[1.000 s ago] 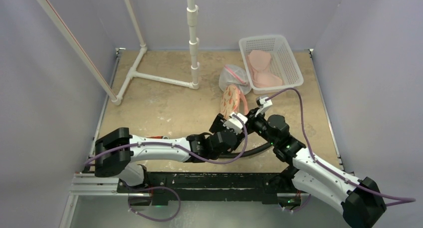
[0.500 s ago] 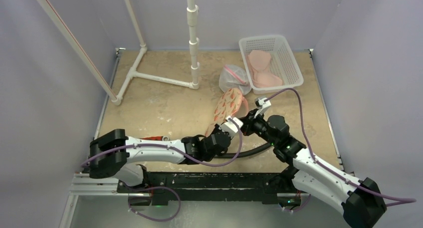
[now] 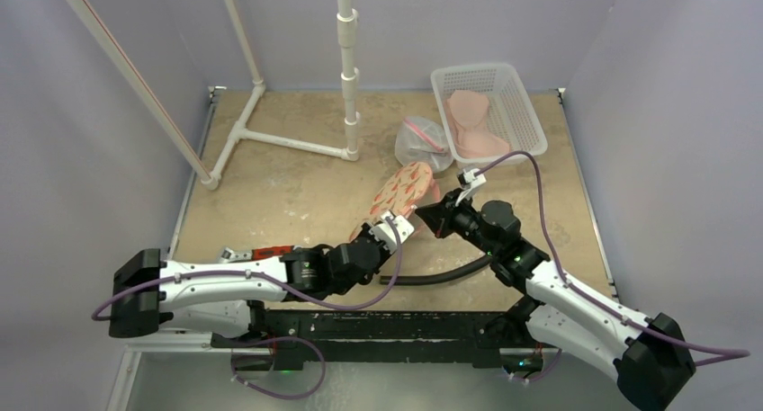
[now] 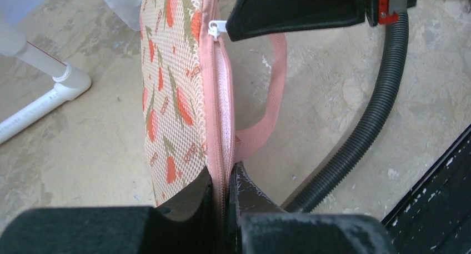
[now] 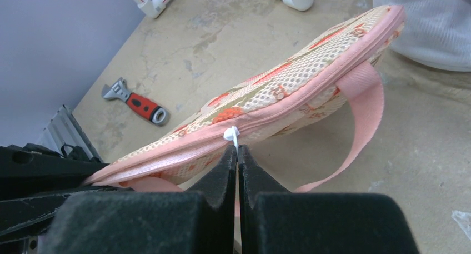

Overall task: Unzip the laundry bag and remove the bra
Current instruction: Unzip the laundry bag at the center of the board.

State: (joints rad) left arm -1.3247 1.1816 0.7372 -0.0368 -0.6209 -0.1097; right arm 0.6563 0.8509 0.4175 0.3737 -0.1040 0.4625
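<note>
The laundry bag [image 3: 401, 188] is a mesh pouch with an orange-red print, pink zipper trim and a pink strap [image 5: 364, 115]. It is held stretched above the table between both grippers. My left gripper [image 4: 225, 179] is shut on the bag's zipper edge at its near end [image 3: 392, 224]. My right gripper [image 5: 237, 151] is shut on the white zipper pull [image 5: 231, 134], which sits partway along the zipper [image 4: 216, 29]. The zipper looks open between the pull and my left gripper. The bra is hidden.
A white basket [image 3: 531, 128] at the back right holds pink garments. A pale mesh bag [image 3: 421, 141] lies beside it. A white pipe frame [image 3: 346, 69] stands at the back. A red-handled wrench [image 3: 270, 251] lies near left. A black corrugated hose [image 4: 366, 126] curves under the grippers.
My left gripper has closed on the bag's near edge and drawn back to the left, pulling the bag out long. The right gripper stayed shut on the zipper pull and shifted slightly left.
</note>
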